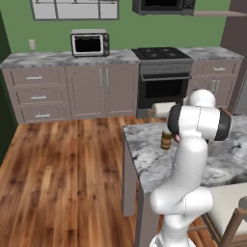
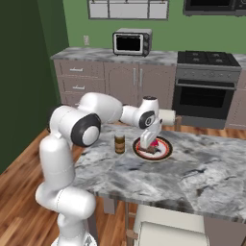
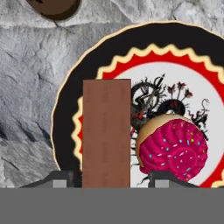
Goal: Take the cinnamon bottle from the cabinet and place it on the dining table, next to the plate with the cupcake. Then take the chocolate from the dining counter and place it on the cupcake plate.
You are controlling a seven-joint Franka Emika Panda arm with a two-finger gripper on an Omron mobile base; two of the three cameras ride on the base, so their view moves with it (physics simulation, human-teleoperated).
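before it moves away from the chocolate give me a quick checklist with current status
1. Chocolate sits between the gripper fingertips: ok.
2. Chocolate is over the plate, not the marble: ok.
3. Chocolate is clear of the cupcake: ok, it stands beside it.
4. Chocolate already rests on the plate: cannot tell.
5. Cinnamon bottle stands upright on the dining table next to the plate: ok.

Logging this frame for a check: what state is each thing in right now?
Cinnamon bottle: upright on the table, beside the plate.
Chocolate: between the pincer fingers, over the plate.
Cupcake: on the plate, beside the chocolate.
Pincer: open around the chocolate.
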